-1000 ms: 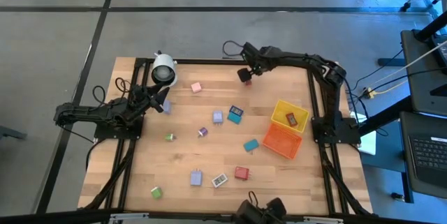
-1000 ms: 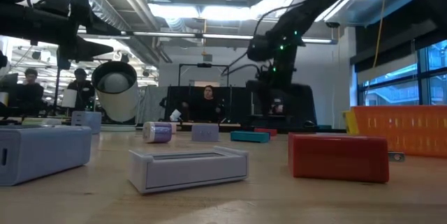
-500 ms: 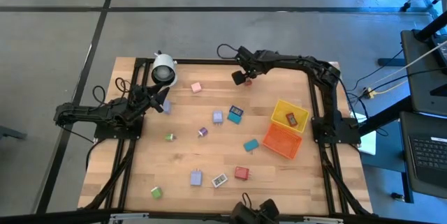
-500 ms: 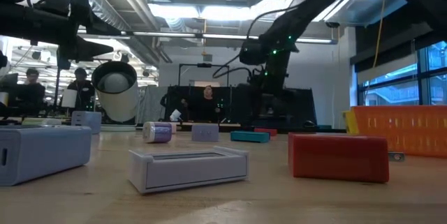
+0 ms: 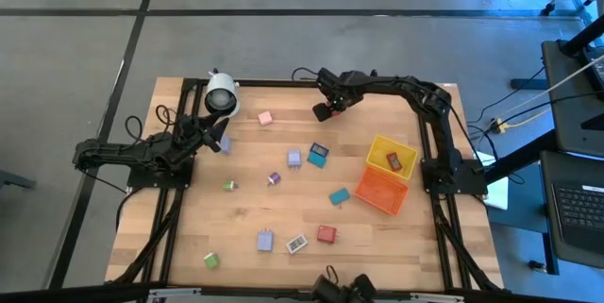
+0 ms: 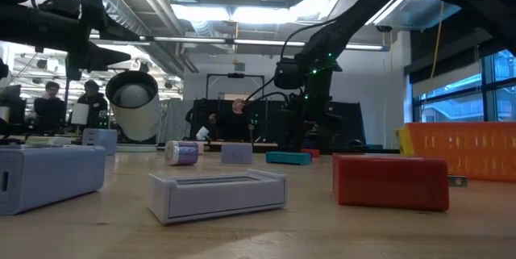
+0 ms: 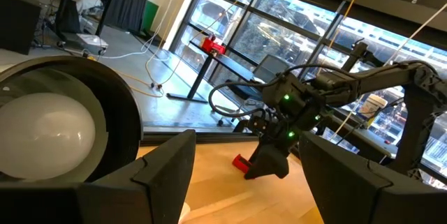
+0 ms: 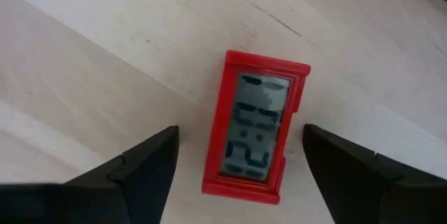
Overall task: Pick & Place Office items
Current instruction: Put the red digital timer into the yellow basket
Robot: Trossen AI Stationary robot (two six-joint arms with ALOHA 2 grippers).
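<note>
Two bins [image 5: 387, 176] side by side | right pincer [image 8: 237, 155] spread over red clock [image 8: 253, 135]

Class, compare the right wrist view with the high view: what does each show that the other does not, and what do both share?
Only the right wrist view shows the red clock display's digits, between the open right gripper fingers. Only the high view shows the yellow bin, orange bin, scattered pieces and the waiting left gripper beside the white cylinder. Both show the wooden table.
</note>
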